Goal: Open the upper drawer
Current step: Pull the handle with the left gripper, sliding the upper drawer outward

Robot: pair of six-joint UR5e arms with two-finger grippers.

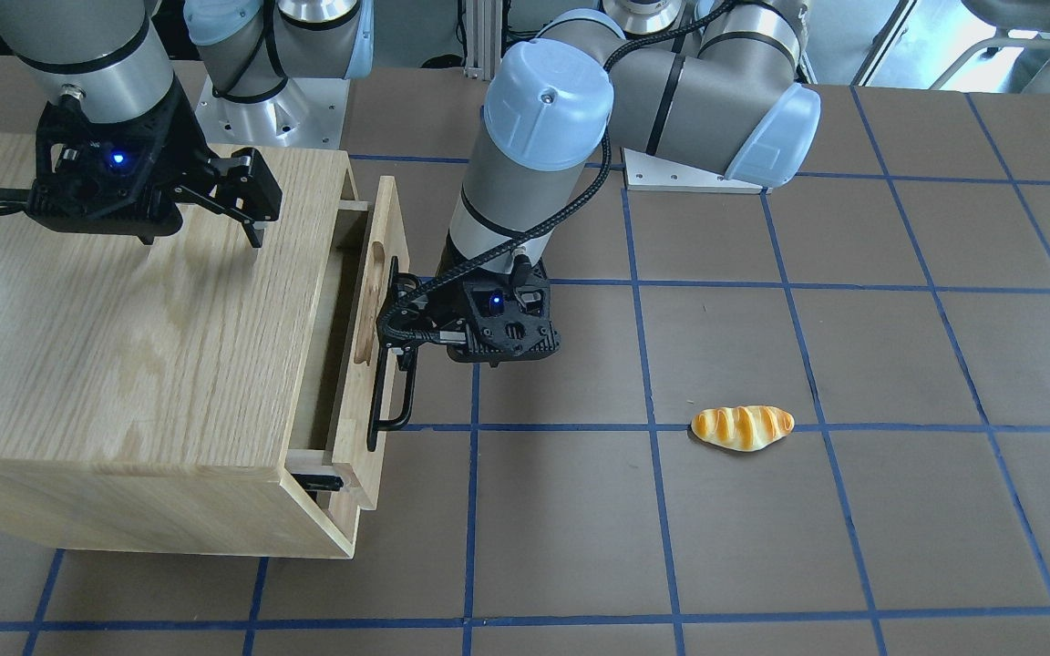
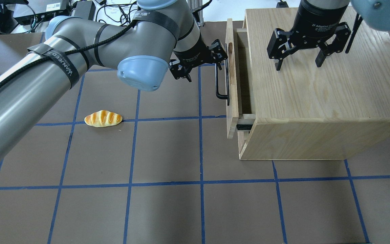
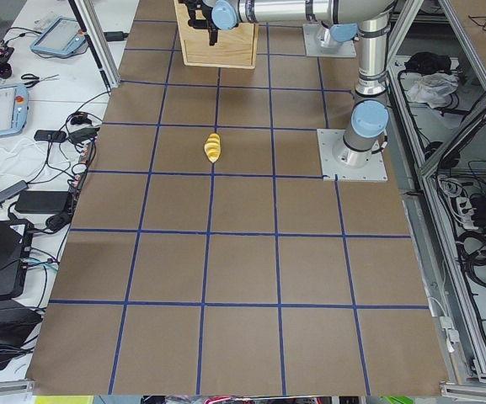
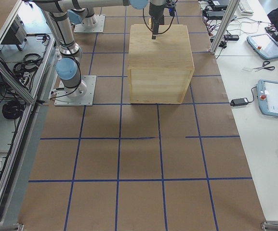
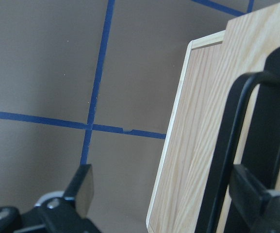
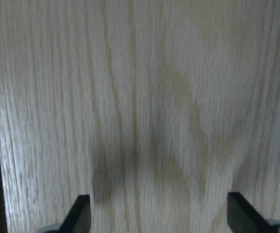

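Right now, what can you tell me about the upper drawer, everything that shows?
The upper drawer is a shallow light-wood box standing partly out of the oak-grain cabinet, with a black slide rail exposed at its side. Its upright front panel carries a long black bar handle and an oblong finger slot. The left gripper, open, straddles the bar near one end; I cannot tell whether it touches it.

Left tool point(image 2: 204, 67): pointing mostly down, slightly tilted, fingers spread wide.
Right tool point(image 2: 298, 64): pointing straight down, fingers spread wide.
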